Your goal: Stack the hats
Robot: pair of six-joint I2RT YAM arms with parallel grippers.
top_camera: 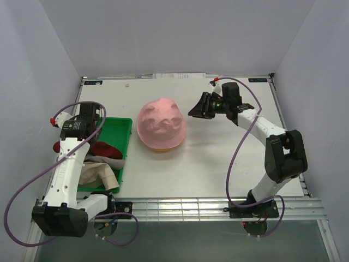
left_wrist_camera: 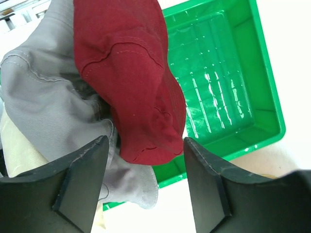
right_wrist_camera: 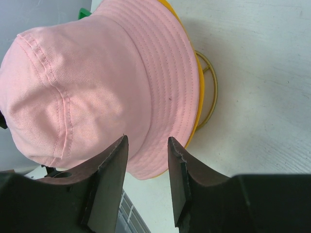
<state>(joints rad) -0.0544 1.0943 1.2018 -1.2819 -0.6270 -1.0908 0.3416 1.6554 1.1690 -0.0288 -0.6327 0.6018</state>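
A pink hat sits crown-up in the middle of the white table, pulled over a yellow-orange hat. Only a thin rim of the yellow-orange hat shows under the pink brim. A gold wire loop peeks out from beneath the pair on the table.

The right pincer hangs just beside the pink hat's brim on its right side. Its two fingers are a little apart and hold nothing.

At the left edge of the table, three more hats are heaped at the near end of a green tray. A dark red hat lies on top, draped over a grey hat. A beige hat lies lowest and spills over the tray's near rim. The far end of the tray is bare, its ribbed floor glinting.

The left pincer hovers right over the heap with its fingers spread wide. The lower fold of the dark red hat shows in the gap between them, and from the wrist view neither finger is pressed into the cloth.
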